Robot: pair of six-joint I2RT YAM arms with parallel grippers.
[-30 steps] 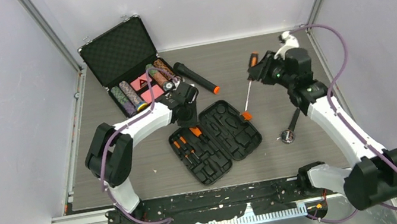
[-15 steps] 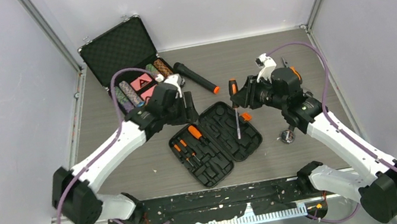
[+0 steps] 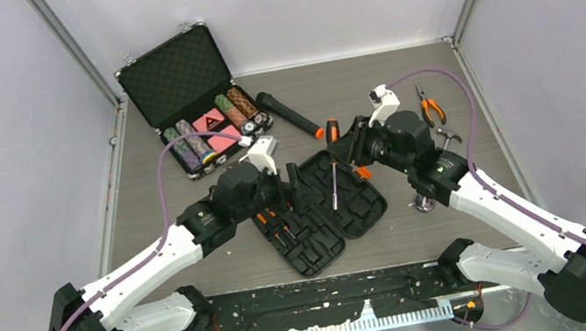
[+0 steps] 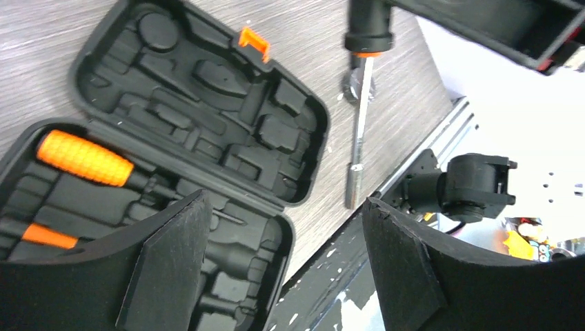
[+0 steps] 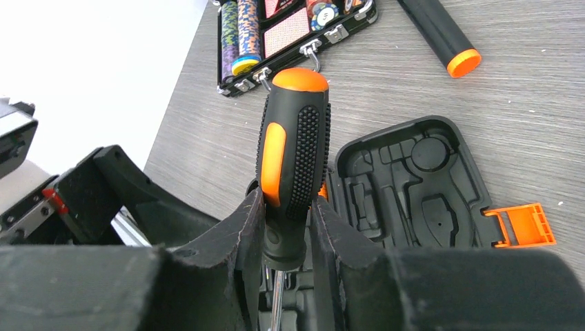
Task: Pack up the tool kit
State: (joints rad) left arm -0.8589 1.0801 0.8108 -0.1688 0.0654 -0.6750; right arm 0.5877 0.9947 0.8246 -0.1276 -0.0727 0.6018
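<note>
I see a grey wood-grain table (image 3: 401,86) between white walls. My right gripper (image 5: 285,214) pinches the screwdriver (image 5: 293,138) by its black-and-orange handle, with the shaft hanging over the open tool kit case (image 3: 317,246) at mid-table. My left gripper (image 4: 284,200) has its jaws spread wide above the half holding orange-handled tools (image 4: 83,157). The poker chip case (image 3: 173,78) and flashlight (image 3: 286,113) lie beyond.
</note>
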